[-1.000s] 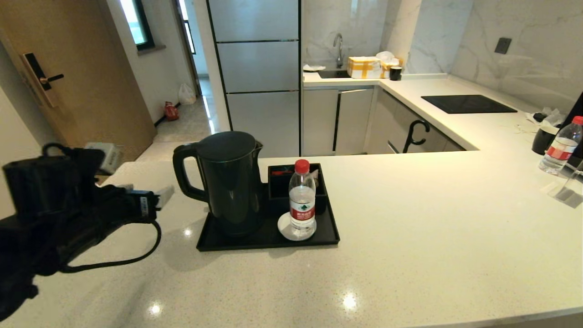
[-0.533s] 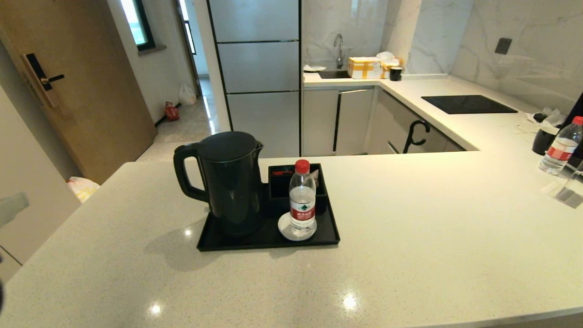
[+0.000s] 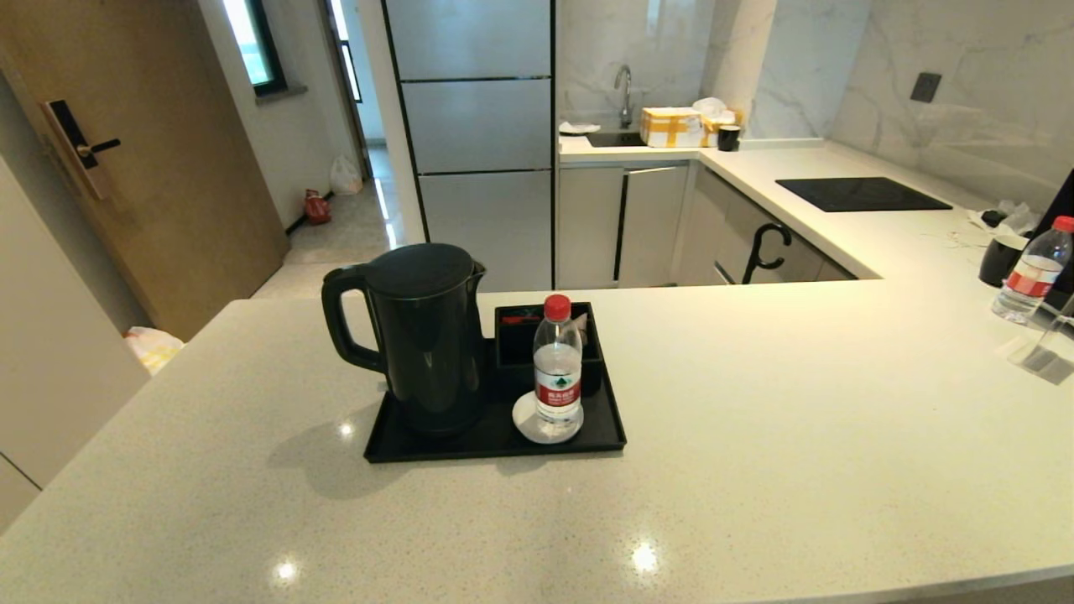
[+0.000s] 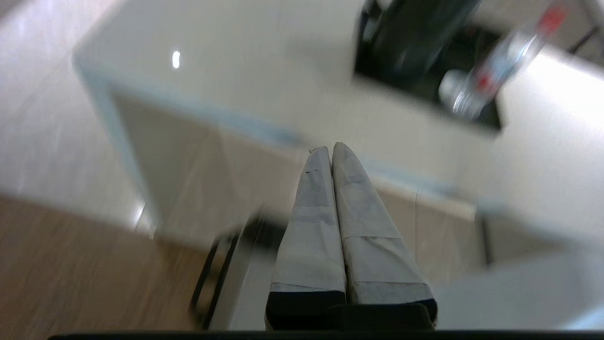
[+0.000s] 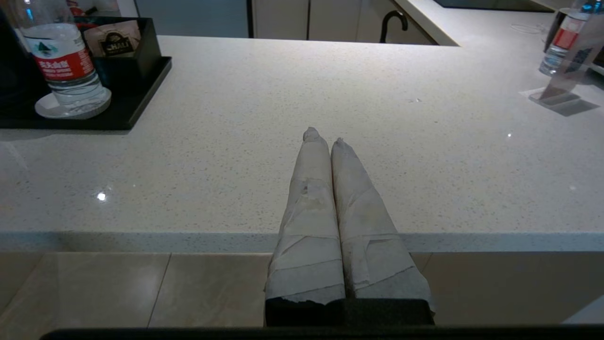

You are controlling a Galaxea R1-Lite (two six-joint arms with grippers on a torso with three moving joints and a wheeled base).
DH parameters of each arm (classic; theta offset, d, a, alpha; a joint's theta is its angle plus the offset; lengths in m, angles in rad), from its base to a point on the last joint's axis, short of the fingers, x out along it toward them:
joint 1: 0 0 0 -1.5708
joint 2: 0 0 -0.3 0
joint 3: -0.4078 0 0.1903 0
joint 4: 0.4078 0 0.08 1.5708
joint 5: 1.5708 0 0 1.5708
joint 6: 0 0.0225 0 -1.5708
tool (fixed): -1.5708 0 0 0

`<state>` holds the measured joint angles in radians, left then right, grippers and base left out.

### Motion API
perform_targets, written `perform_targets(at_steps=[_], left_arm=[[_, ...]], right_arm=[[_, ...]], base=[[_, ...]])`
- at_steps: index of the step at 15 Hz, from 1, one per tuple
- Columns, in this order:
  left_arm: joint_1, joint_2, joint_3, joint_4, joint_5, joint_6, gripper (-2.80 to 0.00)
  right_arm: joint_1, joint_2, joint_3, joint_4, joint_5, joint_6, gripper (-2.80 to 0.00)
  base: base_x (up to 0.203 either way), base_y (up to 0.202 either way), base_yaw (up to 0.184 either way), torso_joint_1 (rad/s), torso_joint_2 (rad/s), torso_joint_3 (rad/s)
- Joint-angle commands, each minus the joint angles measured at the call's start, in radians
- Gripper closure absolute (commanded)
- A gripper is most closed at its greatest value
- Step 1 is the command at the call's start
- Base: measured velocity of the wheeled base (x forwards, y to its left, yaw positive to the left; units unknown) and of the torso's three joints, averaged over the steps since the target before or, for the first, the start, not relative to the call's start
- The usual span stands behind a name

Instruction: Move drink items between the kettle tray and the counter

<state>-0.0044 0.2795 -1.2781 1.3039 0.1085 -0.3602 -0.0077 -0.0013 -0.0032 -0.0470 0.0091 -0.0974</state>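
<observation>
The black kettle (image 3: 424, 335) stands on the left of the black tray (image 3: 612, 432), which rests on the off-white counter (image 3: 797, 436). The clear water bottle (image 3: 557, 369) with a red cap stands on the white coaster (image 3: 522, 415) at the tray's front right, also seen as the bottle (image 5: 63, 61) in the right wrist view. Neither arm shows in the head view. My left gripper (image 4: 329, 150) is shut and empty, off the counter's left side, below and away from the tray. My right gripper (image 5: 323, 137) is shut and empty, hanging at the counter's front edge, right of the tray.
A small black divided box (image 3: 537, 331) sits at the tray's back. A second bottle (image 3: 1030, 273), a black cup (image 3: 1000, 258) and a clear stand (image 3: 1049, 344) are at the far right. The black hob (image 3: 860, 193) lies on the back counter.
The left arm, which filled the left of the head view a second ago, has pulled back out of that view. Kettle, bottle and tray have not moved.
</observation>
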Motion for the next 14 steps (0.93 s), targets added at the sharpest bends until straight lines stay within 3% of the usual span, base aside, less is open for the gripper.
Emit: perform_targets(at_steps=[1,5,7,8,10,12,14], left_arm=[[-0.016,-0.075,0.001,0.122,-0.002,0.0,0.0],[0.004,-0.273,0.24,0.076,-0.109,0.033,0.0],[0.004,-0.279,0.351,-0.071,-0.097,0.032,0.0],[0.005,-0.279,0.451,-0.198,-0.078,0.033,0.0],[0.005,-0.278,0.683,-0.576,-0.035,0.047,0.0],[0.006,-0.278,0.924,-0.919,0.0,0.113,0.0],[0.005,-0.278,1.055,-1.147,0.019,0.2,0.0]], right_arm=[[0.0,0.001,0.0,-0.001,-0.001,-0.001,0.0],[0.0,0.001,-0.001,-0.001,-0.001,-0.001,0.0],[0.0,0.001,0.0,-0.001,-0.001,-0.001,0.0],[0.0,0.001,-0.001,-0.001,0.0,-0.001,0.0],[0.0,0.001,0.0,-0.001,-0.001,-0.001,0.0],[0.0,0.001,0.0,-0.001,-0.001,-0.001,0.0],[0.0,0.001,0.0,-0.001,-0.001,-0.001,0.0]], base=[[0.0,0.0,0.0,0.0,0.0,0.0],[0.0,0.0,0.0,0.0,0.0,0.0],[0.0,0.0,0.0,0.0,0.0,0.0],[0.0,0.0,0.0,0.0,0.0,0.0],[0.0,0.0,0.0,0.0,0.0,0.0],[0.0,0.0,0.0,0.0,0.0,0.0],[0.0,0.0,0.0,0.0,0.0,0.0]])
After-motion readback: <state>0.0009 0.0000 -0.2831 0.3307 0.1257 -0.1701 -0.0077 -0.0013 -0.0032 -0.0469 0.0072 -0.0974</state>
